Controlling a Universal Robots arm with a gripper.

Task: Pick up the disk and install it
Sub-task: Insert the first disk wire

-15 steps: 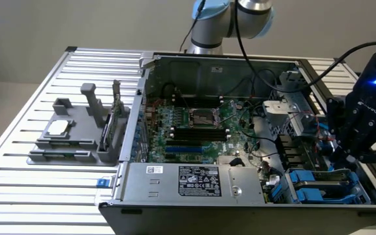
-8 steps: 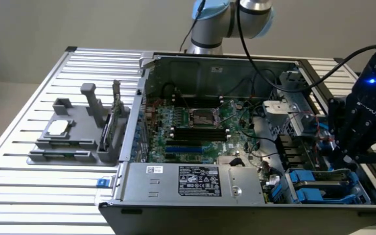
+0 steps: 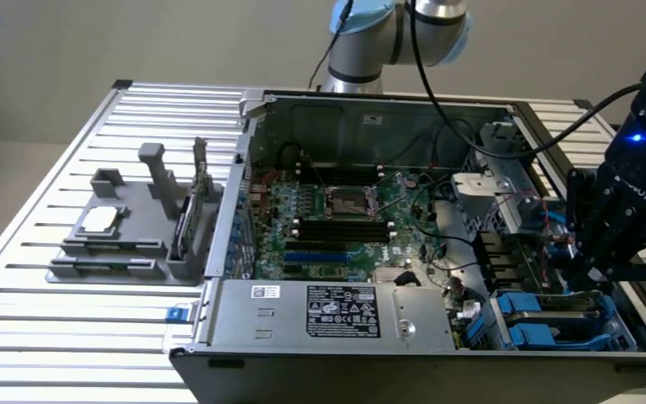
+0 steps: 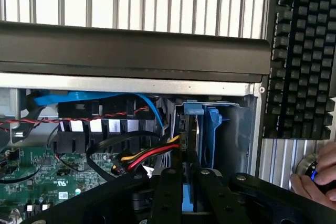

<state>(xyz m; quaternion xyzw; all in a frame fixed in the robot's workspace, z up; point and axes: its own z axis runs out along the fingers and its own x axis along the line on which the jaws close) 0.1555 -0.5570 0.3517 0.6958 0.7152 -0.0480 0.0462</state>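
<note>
Wrist view: connector end of the red-yellow cables between the fingers (image 4: 167,198).

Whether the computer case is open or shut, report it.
Open. The computer case has no side panel on: the motherboard and the blue drive carriers lie exposed in the exterior view.

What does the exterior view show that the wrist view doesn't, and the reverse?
Exterior view adds: the processor socket, the labelled power supply, and a grey holder at the exterior view's left. Wrist view adds: a keyboard, a person's hand, and red-yellow cables. Shared: the open computer case, its blue drive bay, and the pincer, closed on a cable connector.
</note>
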